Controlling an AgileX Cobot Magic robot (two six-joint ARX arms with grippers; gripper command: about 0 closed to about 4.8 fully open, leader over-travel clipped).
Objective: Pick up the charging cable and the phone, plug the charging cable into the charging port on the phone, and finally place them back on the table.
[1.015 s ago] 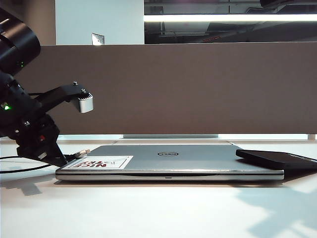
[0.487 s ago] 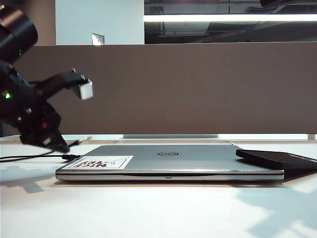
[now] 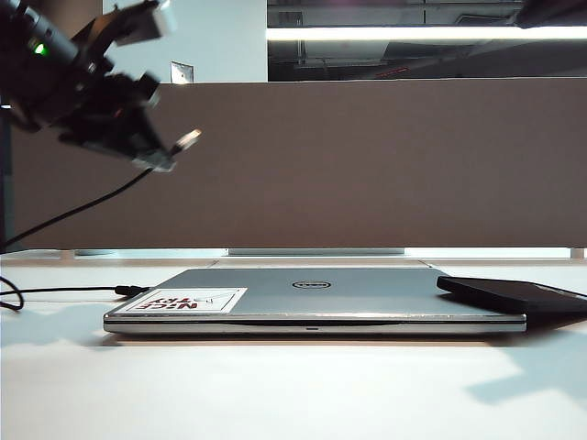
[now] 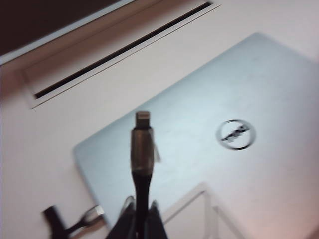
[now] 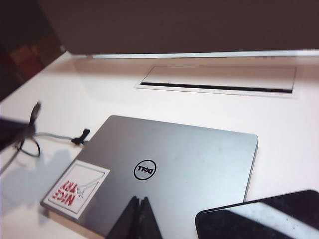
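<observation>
Charging cable (image 3: 92,203) is lifted, clamped in left gripper (image 3: 165,156), upper left; phone (image 3: 514,295) unpicked, right gripper (image 5: 138,219) closed empty.

You'll see the charging cable (image 4: 141,189) is a matt black cord, rubbery in look, ending in a small shiny metal plug (image 4: 143,117). The phone (image 5: 259,220) has a glossy black glass-like face that mirrors the light. The laptop (image 5: 189,164) lid is brushed silver metal with a satin sheen, and its sticker (image 5: 76,185) looks like white paper. The desk (image 3: 293,385) is smooth, white and faintly reflective. The divider panel (image 3: 367,165) behind looks matt grey-brown.
</observation>
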